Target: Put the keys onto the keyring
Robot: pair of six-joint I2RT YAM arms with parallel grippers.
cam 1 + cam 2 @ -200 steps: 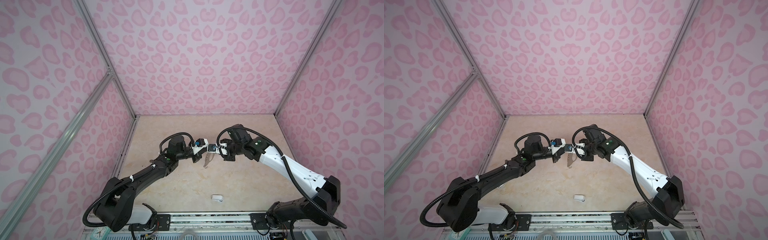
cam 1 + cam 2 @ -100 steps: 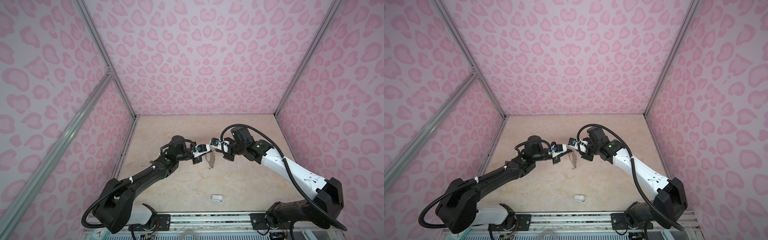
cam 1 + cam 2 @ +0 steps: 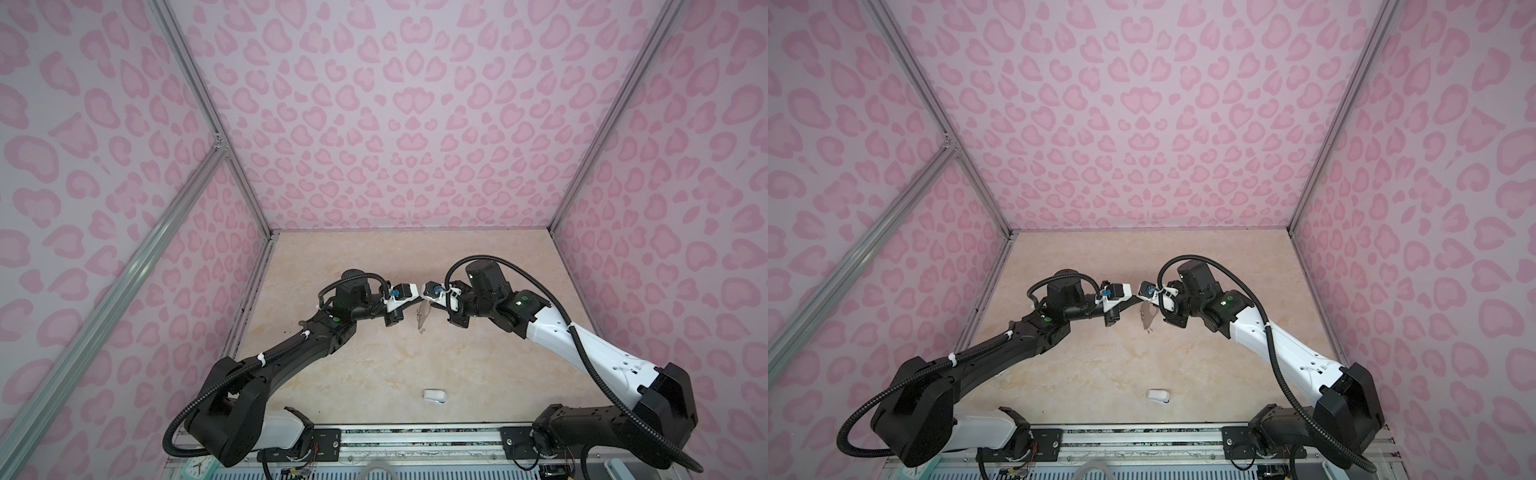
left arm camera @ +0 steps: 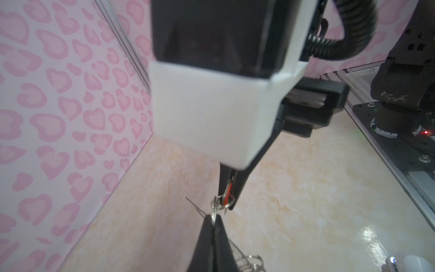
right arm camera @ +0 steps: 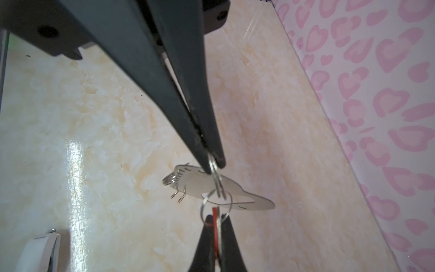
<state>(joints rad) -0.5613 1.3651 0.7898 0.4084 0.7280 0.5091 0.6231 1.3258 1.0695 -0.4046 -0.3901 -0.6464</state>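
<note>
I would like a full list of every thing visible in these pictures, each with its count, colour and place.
key: one, silver with orange-red tag, in the air, pinched by the right gripper
keyring: one, silver-grey plate with wire rings, hanging above the table middle
small rounded object: one, white, on the table near the front edge
table: one, beige marble pattern
walls: three, pink heart print, around the table
left gripper: one, black fingers, shut on a keyring wire ring
right gripper: one, black fingers, shut on the key
</note>
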